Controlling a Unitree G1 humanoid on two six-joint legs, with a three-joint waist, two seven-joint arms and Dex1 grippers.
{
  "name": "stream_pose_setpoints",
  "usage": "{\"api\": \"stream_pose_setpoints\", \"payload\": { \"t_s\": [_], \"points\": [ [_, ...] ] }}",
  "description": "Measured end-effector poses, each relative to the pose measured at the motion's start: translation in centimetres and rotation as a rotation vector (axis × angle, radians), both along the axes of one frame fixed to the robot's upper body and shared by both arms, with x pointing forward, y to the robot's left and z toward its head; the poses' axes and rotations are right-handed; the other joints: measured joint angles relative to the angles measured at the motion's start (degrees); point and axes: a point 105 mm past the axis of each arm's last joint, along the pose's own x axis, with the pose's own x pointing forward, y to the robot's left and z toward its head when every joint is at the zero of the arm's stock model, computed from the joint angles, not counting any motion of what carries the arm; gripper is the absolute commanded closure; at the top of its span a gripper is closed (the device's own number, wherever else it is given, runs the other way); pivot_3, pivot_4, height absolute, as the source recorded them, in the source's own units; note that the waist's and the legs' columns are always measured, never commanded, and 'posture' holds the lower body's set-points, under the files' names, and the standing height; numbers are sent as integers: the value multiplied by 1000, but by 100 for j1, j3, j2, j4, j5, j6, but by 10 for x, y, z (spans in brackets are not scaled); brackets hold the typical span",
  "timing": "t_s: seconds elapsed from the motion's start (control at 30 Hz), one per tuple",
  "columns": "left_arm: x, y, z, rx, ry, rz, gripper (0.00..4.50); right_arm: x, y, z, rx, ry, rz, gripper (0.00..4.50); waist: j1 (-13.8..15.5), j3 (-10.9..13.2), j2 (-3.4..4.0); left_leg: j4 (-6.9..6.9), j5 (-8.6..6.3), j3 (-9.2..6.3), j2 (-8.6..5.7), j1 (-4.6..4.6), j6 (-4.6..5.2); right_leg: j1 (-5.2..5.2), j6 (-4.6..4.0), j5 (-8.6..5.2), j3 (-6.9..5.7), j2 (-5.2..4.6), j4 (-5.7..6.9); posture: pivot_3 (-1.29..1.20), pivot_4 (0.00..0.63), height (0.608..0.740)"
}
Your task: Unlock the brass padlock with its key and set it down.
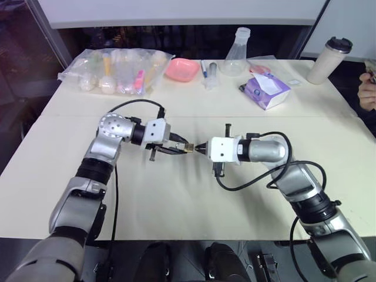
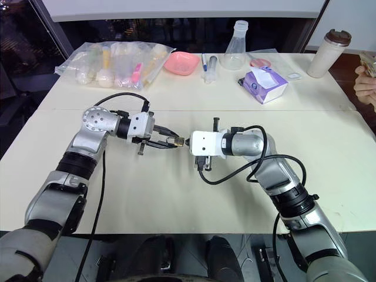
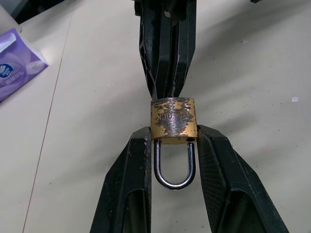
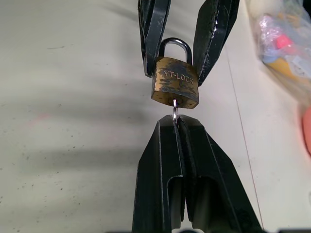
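Held up in mid-air over the middle of the cream worktop (image 1: 194, 217), between the two claws: the brass padlock (image 3: 173, 120). Tiny thing, golden body all scuffed and blotchy, thin silvery shackle (image 3: 175, 167) looping back toward the left wrist. Shackle looks seated in the body at both ends, so apparently not popped.

Left claw (image 3: 173, 138) narrowed onto the padlock, one black finger on each side of the body, fingertips (image 3: 141, 145) pressing the lower corners with the shackle hanging in the gap between the fingers. Reaches in from the left, pointing across to the right and a bit downward.

Right claw (image 4: 176, 127) squeezed fully together, tips meeting nose to nose with the left one. Pinched between those tips: the key (image 4: 175, 112), just a thin silvery sliver visible, running straight up into the bottom face of the padlock. Rest of the key hidden inside the fingers, so no telling its shape.

Further back along the far edge of the worktop, well apart from the action: a clear plastic bag (image 1: 117, 70) stuffed with colourful bits, a pink dish (image 1: 181, 69), a glass flask (image 1: 237, 54), a purple tissue pack (image 1: 267, 91), and a tumbler (image 1: 328, 60) with a dark lid. Person's hand (image 1: 368, 91) just poking in at the right edge.
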Motion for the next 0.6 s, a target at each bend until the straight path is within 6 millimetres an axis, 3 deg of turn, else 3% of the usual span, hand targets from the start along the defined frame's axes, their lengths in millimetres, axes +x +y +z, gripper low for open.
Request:
{"api": "stream_pose_setpoints", "payload": {
  "t_s": [0.13, 0.3, 0.4, 0.6],
  "points": [
    [0, 0, 3, -8, 44, 19, 3759, 1, 3, 2, -61, -153, 48, 4456, -6, 0, 0, 0, 1, 0, 0, 0, -1, 0, 0, 0, 0, 2, 0, 0, 150, 715],
    [-7, 4, 8, -33, 254, 26, 3759, 3, -2, 3, -162, -436, 134, 4456, -17, 0, 0, 0, 7, 1, -1, 0, -13, -1, 0, 0, 1, 4, 1, 0, 150, 715],
    [-14, 13, 13, -24, 349, 13, 3759, 0, -3, -1, -151, -525, 164, 3567, -28, 0, 0, -2, 14, 1, 5, 1, -25, -1, 0, 0, 2, 8, 2, 0, 150, 715],
    [-16, 17, 12, -8, 405, 20, 3759, -9, -2, -1, -99, -632, 204, 655, -8, 0, 0, 2, 16, 3, 5, 1, -27, 0, 0, 0, 3, 7, 2, 0, 150, 715]
  ]
}}
